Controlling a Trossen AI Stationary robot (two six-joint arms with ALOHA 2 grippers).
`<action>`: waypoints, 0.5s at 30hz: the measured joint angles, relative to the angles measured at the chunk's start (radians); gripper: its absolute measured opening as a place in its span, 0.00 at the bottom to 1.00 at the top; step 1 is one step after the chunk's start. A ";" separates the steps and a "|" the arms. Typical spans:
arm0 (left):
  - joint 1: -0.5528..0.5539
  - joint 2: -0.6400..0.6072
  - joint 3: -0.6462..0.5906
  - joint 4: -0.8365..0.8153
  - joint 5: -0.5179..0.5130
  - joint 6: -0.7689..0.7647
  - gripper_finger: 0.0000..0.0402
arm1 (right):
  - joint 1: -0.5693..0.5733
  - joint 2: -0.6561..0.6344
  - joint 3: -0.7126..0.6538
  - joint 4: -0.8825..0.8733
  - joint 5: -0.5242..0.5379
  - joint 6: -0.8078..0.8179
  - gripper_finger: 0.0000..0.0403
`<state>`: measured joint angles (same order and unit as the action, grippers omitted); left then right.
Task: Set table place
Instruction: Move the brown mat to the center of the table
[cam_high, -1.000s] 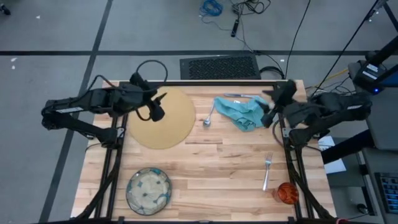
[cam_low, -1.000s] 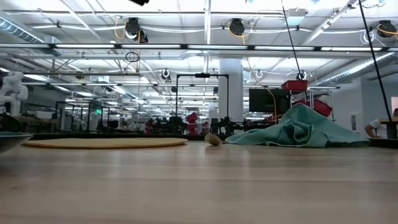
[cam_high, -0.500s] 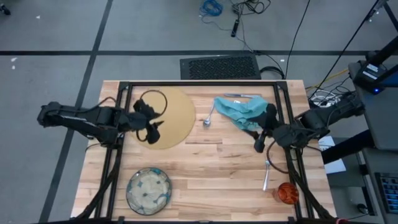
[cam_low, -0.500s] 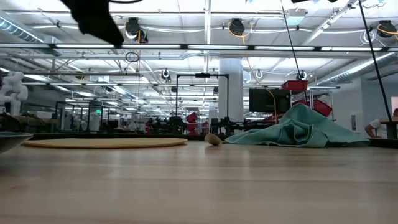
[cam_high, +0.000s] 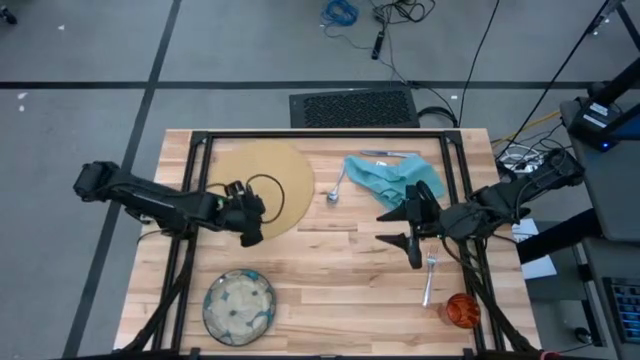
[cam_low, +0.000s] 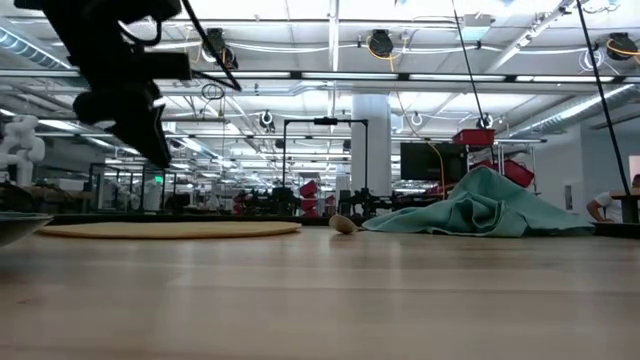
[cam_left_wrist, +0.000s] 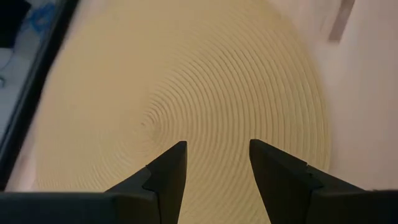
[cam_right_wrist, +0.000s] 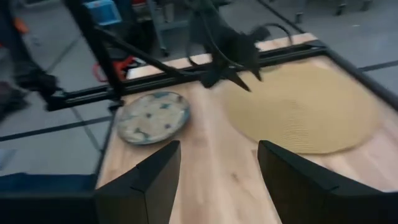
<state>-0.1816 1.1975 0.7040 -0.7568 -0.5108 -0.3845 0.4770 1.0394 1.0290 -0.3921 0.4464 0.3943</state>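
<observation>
My left tool (cam_high: 250, 213) hangs over the near edge of the round tan placemat (cam_high: 262, 186), its two dark fingers (cam_left_wrist: 169, 169) parted with a clear gap and nothing between them; the left wrist view shows only the mat's concentric weave beneath. My right tool (cam_high: 404, 232) hovers above bare wood on the right half of the worktop (cam_high: 330, 270), fingers (cam_right_wrist: 149, 177) spread wide and empty, just beside the teal napkin (cam_high: 392, 180) and close to the silver fork (cam_high: 429, 275). The placemat lies at the far left of the worktop, flat. The green-patterned plate (cam_high: 239, 307) sits at the near left corner, well apart from the mat. The napkin lies crumpled at the far right, rising as a soft heap in the low view (cam_low: 480, 210). A spoon (cam_high: 335, 189) rests between mat and napkin, bowl toward the near side, and a knife (cam_high: 388, 154) lies along the far edge just behind the napkin. The fork lies at the near right, and the small orange cup (cam_high: 461, 309) stands at the near right corner just beyond the fork's handle. In the right wrist view the plate (cam_right_wrist: 152, 117) and mat (cam_right_wrist: 305, 107) lie side by side, apart, with my left arm above them.
</observation>
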 joint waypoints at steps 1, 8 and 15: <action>-0.008 0.018 0.000 0.001 0.001 -0.003 0.40 | 0.000 0.004 0.000 0.011 -0.014 0.000 0.52; -0.084 0.097 0.000 0.065 0.048 -0.064 0.40 | 0.000 0.049 0.000 0.011 -0.053 0.013 0.52; -0.214 0.160 0.000 0.102 0.066 -0.183 0.40 | 0.000 0.090 0.000 0.015 -0.062 0.013 0.52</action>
<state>-0.3961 1.3572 0.7040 -0.6552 -0.4443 -0.5680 0.4770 1.1292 1.0290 -0.3775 0.3847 0.4072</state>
